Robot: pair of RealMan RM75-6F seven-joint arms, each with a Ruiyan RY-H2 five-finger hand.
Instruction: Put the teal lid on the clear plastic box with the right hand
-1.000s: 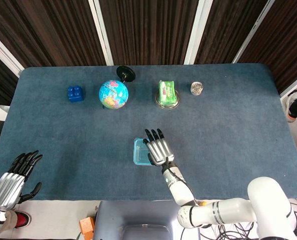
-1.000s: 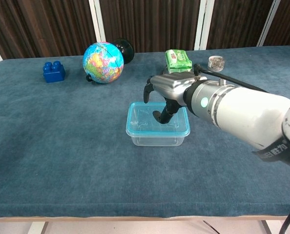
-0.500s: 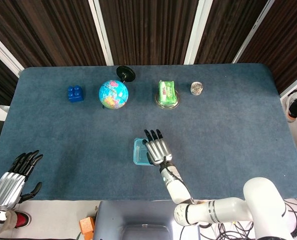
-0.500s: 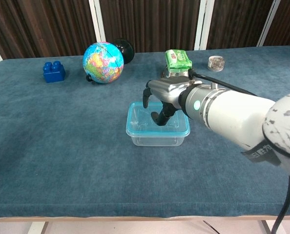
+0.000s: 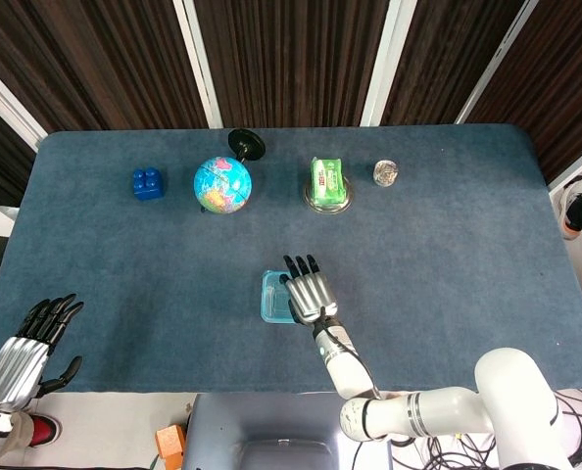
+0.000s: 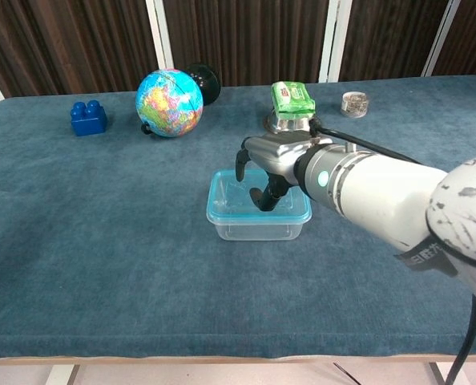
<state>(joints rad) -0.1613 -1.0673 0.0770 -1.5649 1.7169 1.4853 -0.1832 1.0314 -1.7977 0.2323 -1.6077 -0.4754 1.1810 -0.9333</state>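
Observation:
The teal lid lies flat on top of the clear plastic box at mid-table. My right hand hovers over its far right part, fingers apart and bent down, with the thumb tip touching the lid. From the head view, the right hand covers the right half of the lid. It holds nothing. At the bottom left, off the table, my left hand is spread and empty.
Along the far side stand a blue toy brick, a small globe with a black round object behind it, a green packet on a metal dish and a small jar.
My right hand has sunk a little, bringing its fingertips down onto the lid. The lid, box and left hand have not moved.

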